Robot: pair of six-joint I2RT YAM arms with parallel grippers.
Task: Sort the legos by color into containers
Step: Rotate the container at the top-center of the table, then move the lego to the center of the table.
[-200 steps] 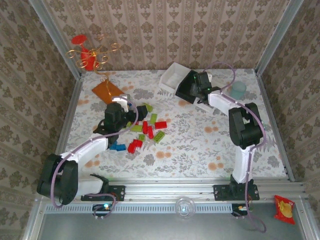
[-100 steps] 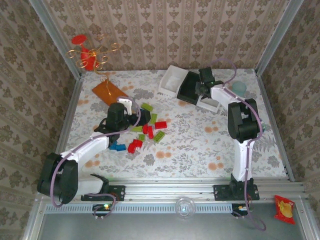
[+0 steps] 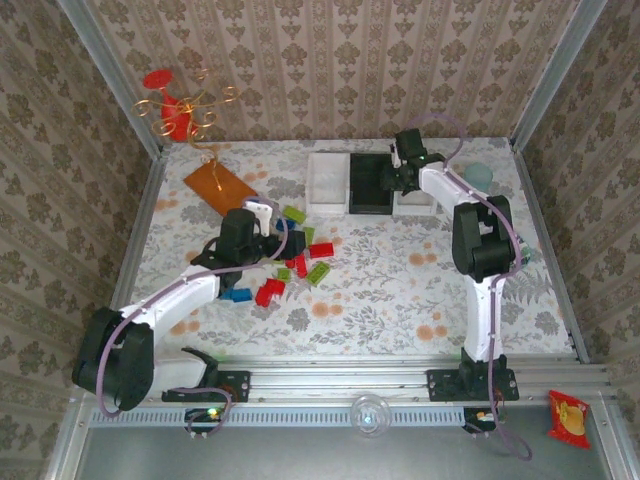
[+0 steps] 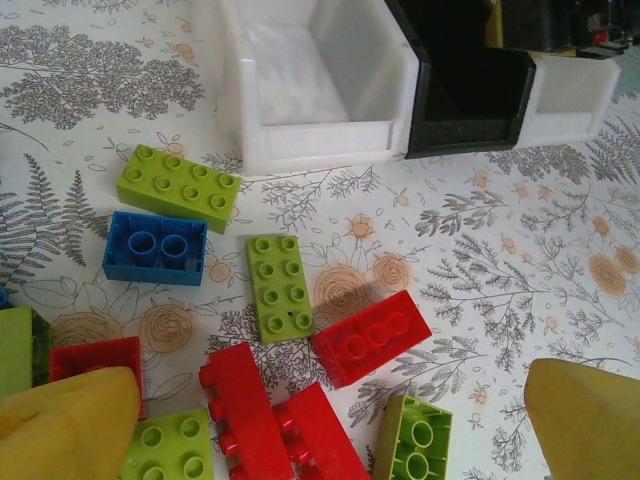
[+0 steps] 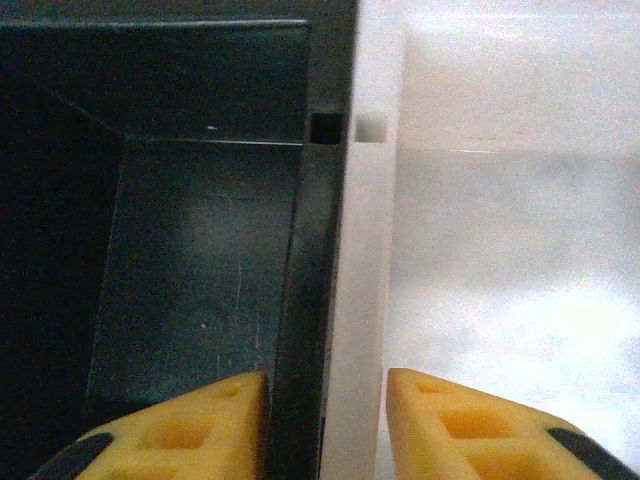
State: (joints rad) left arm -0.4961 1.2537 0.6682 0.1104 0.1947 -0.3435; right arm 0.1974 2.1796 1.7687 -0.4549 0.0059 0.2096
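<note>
So the containers (image 3: 327, 185) got swung round since the earlier frame. They were sitting skewed, and now all three line up in a straight row along the far side of the counter (image 3: 400, 290). The left tool (image 4: 330, 400) also drifted a bit right over the legos (image 3: 297, 258), which lie in a loose pile near-left of the bins. The right tool (image 5: 325, 425) is opening around the two touching walls of the black bin (image 5: 180, 260) and the right-hand white bin (image 5: 500, 280). The left one's spread wide, holding nothing. My take: open clear of those walls and lift straight up so the row stays put. Then drop the left on the red brick (image 4: 372, 338), which has free counter on its right.
</note>
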